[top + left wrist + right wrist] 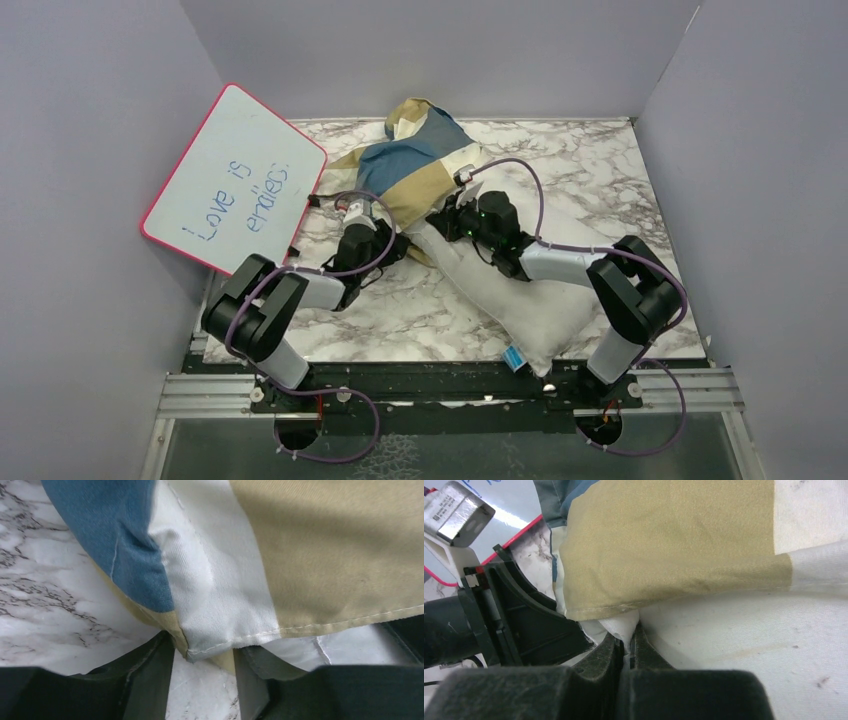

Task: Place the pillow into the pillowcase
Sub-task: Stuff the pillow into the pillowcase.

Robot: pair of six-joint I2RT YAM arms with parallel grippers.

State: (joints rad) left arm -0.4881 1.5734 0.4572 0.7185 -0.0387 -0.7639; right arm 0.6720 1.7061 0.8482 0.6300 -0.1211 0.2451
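On marble [620, 170], bent right arm [560, 262] seemingly pinches pillow [520, 300].

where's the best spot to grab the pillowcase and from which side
Grip the stitched hem at the pillowcase mouth, at its folded corner, coming in low from the near side along the table. That corner lies free beside the pillow, so a claw finger can probably slip under it.

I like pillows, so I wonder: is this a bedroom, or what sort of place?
Probably a robot test booth, not a bedroom: plain grey walls box in a marble-patterned table, a left arm and right arm stand on a metal rail, and a whiteboard leans on one wall.
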